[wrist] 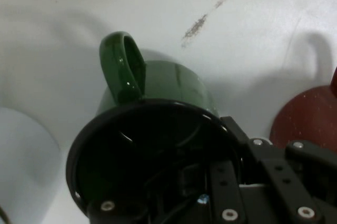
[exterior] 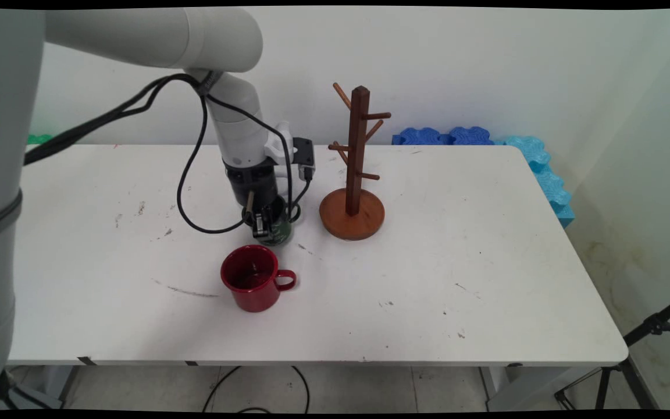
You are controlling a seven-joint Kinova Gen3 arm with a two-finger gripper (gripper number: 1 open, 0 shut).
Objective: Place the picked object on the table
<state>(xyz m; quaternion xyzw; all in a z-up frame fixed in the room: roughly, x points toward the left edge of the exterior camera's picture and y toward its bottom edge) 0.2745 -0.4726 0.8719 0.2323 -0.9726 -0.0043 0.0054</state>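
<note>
My gripper [exterior: 262,226] is down at a dark green mug [exterior: 280,233] that stands on the white table [exterior: 457,244], left of the mug tree. In the hand view the green mug [wrist: 174,84] fills the middle, with its black inside towards me and its handle [wrist: 124,66] pointing up. My gripper [wrist: 239,148] is shut on the mug's rim at the right, one finger inside and one outside. A red mug [exterior: 253,278] stands upright just in front of the green one, its handle to the right; its edge [wrist: 308,121] shows at the hand view's right.
A brown wooden mug tree [exterior: 353,174] with several bare pegs stands on a round base right of the gripper. Blue foam pieces [exterior: 538,163] lie along the table's far right edge. A black cable [exterior: 186,198] loops down from the arm.
</note>
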